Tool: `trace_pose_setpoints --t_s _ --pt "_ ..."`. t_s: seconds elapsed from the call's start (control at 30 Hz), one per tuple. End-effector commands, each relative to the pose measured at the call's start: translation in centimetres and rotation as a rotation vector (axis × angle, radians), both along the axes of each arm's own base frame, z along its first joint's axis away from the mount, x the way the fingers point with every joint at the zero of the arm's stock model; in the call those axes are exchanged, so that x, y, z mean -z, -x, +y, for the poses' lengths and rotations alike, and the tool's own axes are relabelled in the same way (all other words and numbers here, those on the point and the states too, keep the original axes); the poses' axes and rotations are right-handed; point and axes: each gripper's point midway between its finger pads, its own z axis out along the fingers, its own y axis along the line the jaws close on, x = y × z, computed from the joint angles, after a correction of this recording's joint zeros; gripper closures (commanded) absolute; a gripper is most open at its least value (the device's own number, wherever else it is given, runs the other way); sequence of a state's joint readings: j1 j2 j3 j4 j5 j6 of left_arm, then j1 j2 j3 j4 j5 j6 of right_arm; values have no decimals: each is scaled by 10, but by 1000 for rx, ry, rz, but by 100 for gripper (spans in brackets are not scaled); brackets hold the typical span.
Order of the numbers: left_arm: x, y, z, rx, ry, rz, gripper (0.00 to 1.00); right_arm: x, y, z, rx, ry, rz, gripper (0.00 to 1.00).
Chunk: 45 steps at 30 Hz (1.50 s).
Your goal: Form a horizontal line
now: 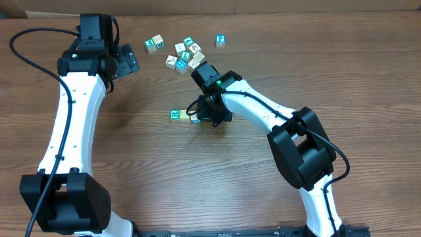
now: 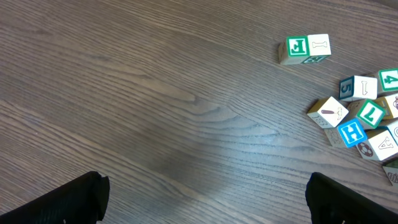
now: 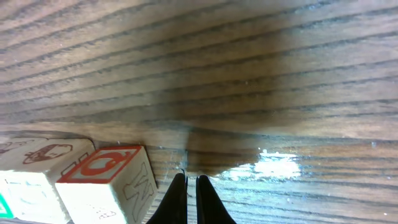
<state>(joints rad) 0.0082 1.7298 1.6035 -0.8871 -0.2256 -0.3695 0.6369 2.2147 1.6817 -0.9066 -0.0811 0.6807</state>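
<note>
A short row of tiny cubes (image 1: pixel 179 115) lies mid-table: a white one with a teal letter (image 1: pixel 174 115), a pale yellow one (image 1: pixel 184 114), and a blue-marked one (image 1: pixel 195 120) half hidden under my right gripper (image 1: pixel 202 117). In the right wrist view that gripper (image 3: pixel 191 186) is shut on nothing, its tips down at the wood just right of a cube with a red Q on top (image 3: pixel 102 180). Another cube (image 3: pixel 34 168) adjoins that one on the left. My left gripper (image 1: pixel 130 60) is open over bare wood, its fingers (image 2: pixel 68 199) wide apart.
A loose pile of lettered cubes (image 1: pixel 187 54) lies at the back, with one pair (image 1: pixel 154 44) to its left and a blue cube (image 1: pixel 220 41) to its right. The left wrist view shows the pair (image 2: pixel 305 48) and the pile (image 2: pixel 364 118) at right.
</note>
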Motion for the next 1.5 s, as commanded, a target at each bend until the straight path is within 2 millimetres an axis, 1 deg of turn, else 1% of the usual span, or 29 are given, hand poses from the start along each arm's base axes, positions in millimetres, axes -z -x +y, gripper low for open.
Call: trace_pose_setpoints --t_s 0.0,0.43,0.6,0.8,1.47 --pt "0 -1 2 -4 -17 0 0 -10 0 4 -6 -20 -22 96" --pt "0 -1 2 -4 -17 0 1 -11 -6 8 -5 -34 -49 96" --pt "0 -1 2 -4 -17 0 0 -10 -9 1 4 4 -67 96" --pt "0 -1 2 -4 -17 0 0 -2 -5 -3 4 13 -58 96" --pt "0 -1 2 -4 -17 0 1 -2 -5 -2 3 11 -54 96"
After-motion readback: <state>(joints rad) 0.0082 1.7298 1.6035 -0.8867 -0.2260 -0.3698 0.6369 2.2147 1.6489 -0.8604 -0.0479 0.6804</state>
